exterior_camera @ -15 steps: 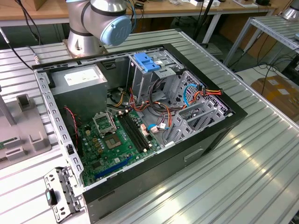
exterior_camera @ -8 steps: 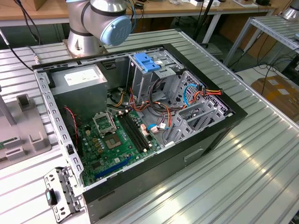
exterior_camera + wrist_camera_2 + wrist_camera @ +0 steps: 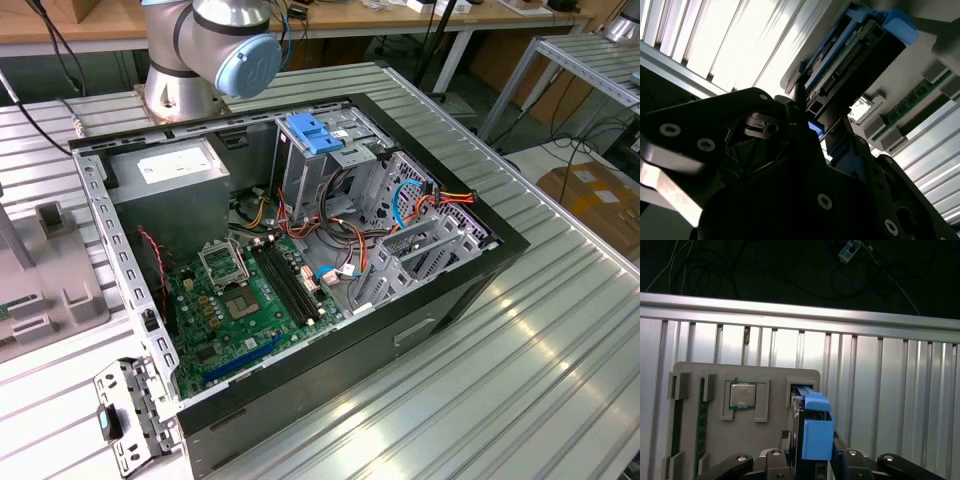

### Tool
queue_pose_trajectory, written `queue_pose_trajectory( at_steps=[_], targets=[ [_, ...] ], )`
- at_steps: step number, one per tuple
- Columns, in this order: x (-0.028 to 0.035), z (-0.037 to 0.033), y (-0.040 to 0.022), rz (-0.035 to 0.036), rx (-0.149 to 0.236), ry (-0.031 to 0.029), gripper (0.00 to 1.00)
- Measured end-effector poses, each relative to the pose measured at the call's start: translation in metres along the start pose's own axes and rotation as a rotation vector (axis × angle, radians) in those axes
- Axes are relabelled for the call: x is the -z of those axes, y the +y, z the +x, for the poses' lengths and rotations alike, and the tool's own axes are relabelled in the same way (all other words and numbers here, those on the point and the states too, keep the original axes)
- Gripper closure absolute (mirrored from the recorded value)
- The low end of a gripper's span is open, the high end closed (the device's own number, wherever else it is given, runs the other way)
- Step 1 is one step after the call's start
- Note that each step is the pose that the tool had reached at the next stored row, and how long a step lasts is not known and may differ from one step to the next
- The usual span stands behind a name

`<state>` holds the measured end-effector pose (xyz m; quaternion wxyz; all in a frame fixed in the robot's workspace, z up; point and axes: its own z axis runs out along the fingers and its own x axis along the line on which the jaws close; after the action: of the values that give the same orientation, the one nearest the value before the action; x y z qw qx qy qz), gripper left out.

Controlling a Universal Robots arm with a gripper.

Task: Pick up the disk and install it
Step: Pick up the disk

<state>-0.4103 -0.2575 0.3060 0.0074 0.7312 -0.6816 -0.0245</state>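
Gripper (image 3: 812, 462) clamped on disk (image 3: 816, 436), 1 finger (image 3: 774, 458) on each side. Disk stands on edge, blue carrier edge toward the first wrist view, far end at a slot in grey tray (image 3: 775, 377). Chip (image 3: 742, 396) sits in tray just beside it. Tray lies on ribbed table (image 3: 880, 390). Exterior view: open PC case (image 3: 400, 340) on table, arm base (image 3: 185, 95) behind.
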Motion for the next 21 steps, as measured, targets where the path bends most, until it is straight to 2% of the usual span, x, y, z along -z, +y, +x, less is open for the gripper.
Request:
queue_pose_trajectory(
  at_steps=[4, 7, 14, 21],
  targets=[
    [-0.0084, 0.0001, 0.0007, 0.0001, 0.0, 0.0, 0.57],
    [-0.0119, 0.0002, 0.0006, 0.0002, 0.0, 0.0, 0.57],
    [-0.0155, 0.0003, 0.0005, 0.0002, 0.0, 0.0, 0.57],
    [-0.022, 0.0005, 0.0002, 0.0, 0.0, 0.0, 0.57]
  ],
)
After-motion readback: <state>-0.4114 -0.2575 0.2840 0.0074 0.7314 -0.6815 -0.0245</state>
